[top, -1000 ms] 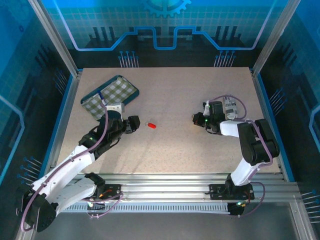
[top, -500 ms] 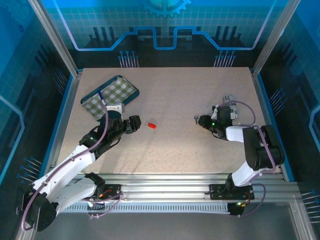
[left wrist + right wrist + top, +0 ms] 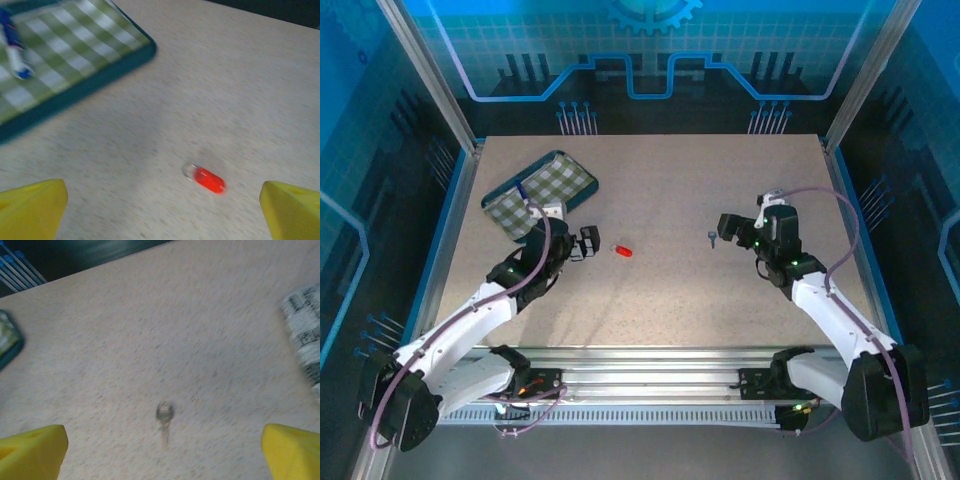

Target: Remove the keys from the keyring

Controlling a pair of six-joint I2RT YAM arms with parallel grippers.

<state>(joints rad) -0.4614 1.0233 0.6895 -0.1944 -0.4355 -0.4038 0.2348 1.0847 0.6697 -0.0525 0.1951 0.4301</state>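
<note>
Top external view: the left gripper [image 3: 588, 243] hovers well above the speckled table [image 3: 660, 170], just left of the keyring [image 3: 622, 250], whose red tag lies flat on the surface between the two arms. The key [image 3: 711, 237] lies by itself well to the right of the keyring, off the ring, just left of the right gripper [image 3: 725, 228]. A checked green-and-white tray [image 3: 542, 186] with a teal rim lies on the far left part of the table, beyond the left arm. In the left wrist view, the left gripper [image 3: 161, 212] is released, its yellow fingertips [image 3: 31, 206] spread wide at the bottom corners with nothing between them; the keyring [image 3: 208, 180] lies a little ahead, toward the right finger, with a thin metal loop at the left end of the red tag. The tray [image 3: 95, 77] fills the upper left, with a blue-and-white item [image 3: 15, 55] lying in it. In the right wrist view, the right gripper [image 3: 161, 452] is likewise released, its fingertips [image 3: 31, 447] wide apart and empty; the key [image 3: 164, 419] lies flat on the table ahead, roughly midway between them, its rounded head pointing away from the camera. A grey-and-black patterned cylinder [image 3: 305, 340] lies at the right edge.
</note>
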